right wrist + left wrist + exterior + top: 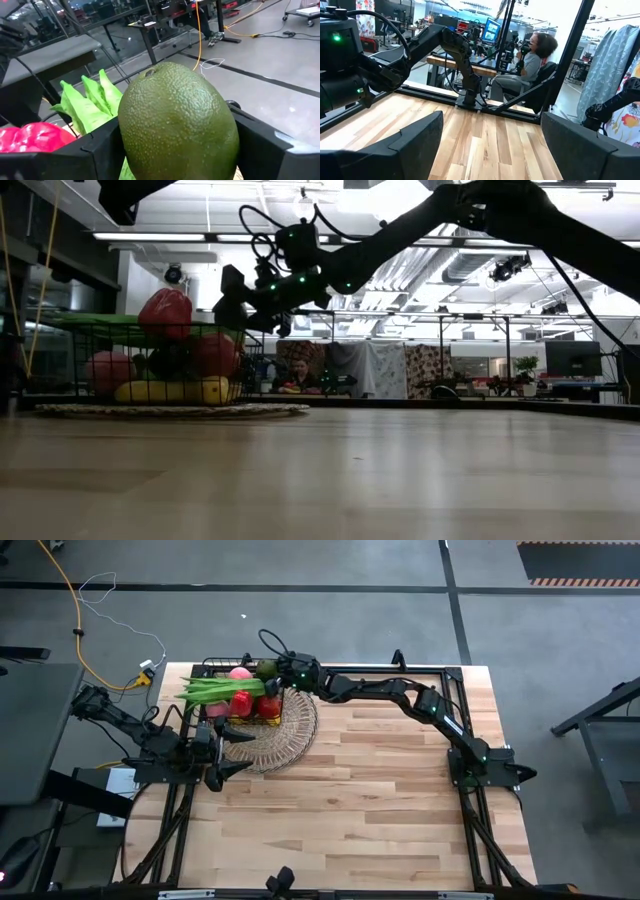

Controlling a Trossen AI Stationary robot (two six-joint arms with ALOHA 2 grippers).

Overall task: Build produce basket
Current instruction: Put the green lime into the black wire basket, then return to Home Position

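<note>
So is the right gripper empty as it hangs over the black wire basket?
No: in the right wrist view the right gripper has a bumpy dark-green avocado sitting between its two dark fingers, above the black wire-mesh basket.

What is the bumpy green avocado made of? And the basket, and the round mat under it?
Avocado, between the right gripper's fingers: probably moulded plastic, since its pebbled skin has a dull, even sheen. Basket: thin black wire mesh, likely coated metal. Round mat: tan woven strands, seemingly wicker or straw.
</note>
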